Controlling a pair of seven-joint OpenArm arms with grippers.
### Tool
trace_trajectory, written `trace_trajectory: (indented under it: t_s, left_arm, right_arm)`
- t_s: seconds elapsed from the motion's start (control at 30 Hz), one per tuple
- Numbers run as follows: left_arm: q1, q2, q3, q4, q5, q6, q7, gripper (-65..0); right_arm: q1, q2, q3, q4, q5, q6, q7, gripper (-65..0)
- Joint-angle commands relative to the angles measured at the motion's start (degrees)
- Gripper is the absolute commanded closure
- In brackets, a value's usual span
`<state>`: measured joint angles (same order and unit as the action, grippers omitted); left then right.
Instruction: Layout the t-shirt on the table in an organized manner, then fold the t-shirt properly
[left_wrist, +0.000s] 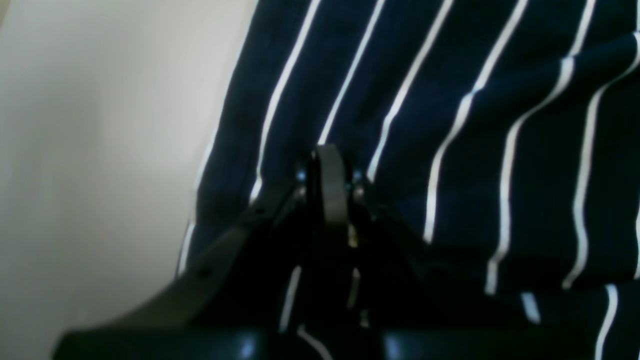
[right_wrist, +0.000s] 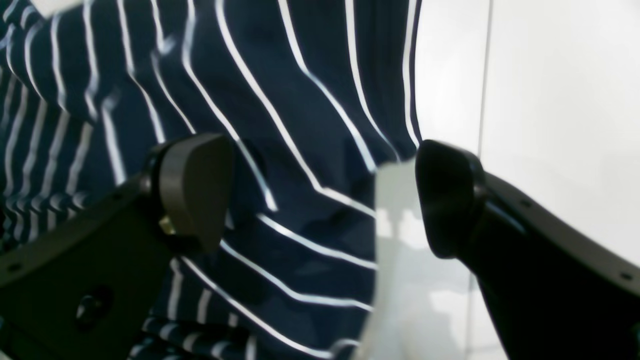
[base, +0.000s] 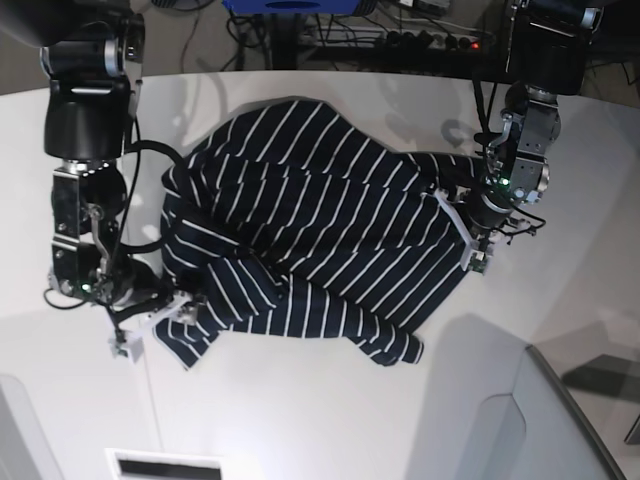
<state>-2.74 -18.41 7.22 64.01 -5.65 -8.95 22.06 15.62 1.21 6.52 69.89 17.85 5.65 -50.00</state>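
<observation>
The dark navy t-shirt (base: 310, 240) with thin white stripes lies rumpled across the middle of the white table (base: 330, 420). My left gripper (base: 473, 240) is at the shirt's right edge. In the left wrist view its fingertips (left_wrist: 327, 160) are pressed together, shut on bunched fabric of the t-shirt (left_wrist: 450, 100), with bare table (left_wrist: 100, 125) to the left. My right gripper (base: 160, 315) hovers at the shirt's lower-left corner. In the right wrist view it (right_wrist: 320, 195) stands wide open. One finger is over the t-shirt (right_wrist: 280, 75), the other over the table (right_wrist: 550, 100), and nothing is gripped.
A thin seam line (right_wrist: 482, 100) runs along the table beside the shirt's edge. Cables and equipment (base: 400, 40) sit beyond the curved far edge. A grey raised panel (base: 570, 420) occupies the near right corner, and a slot (base: 165, 465) is at the near left.
</observation>
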Motion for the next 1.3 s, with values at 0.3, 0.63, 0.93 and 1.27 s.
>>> trace_trajectory:
  t_s: [0.3, 0.63, 0.93, 1.27]
  left_arm:
    - [-0.82, -0.71, -0.32, 0.65, -0.02, 0.29, -0.75, -3.6]
    - [0.59, -1.5, -0.41, 0.65, -0.02, 0.29, -1.01, -3.6]
    - [1.73, -1.59, -0.41, 0.74, -0.02, 0.29, -1.01, -3.6]
    - [2.26, -1.59, -0.41, 0.92, -0.02, 0.29, -0.75, -3.6]
  right_arm:
    - [1.48, -2.31, -0.06, -1.8, 0.66, 0.37, 0.99, -26.0]
    - [5.88, -1.87, -0.68, -2.15, 0.22, 0.28, 1.07, -1.8]
    - [18.36, -1.87, -0.77, -6.99, 0.22, 0.55, 2.66, -1.7]
    - [31.02, -3.98, -22.3, -34.59, 0.22, 6.44, 29.12, -2.1]
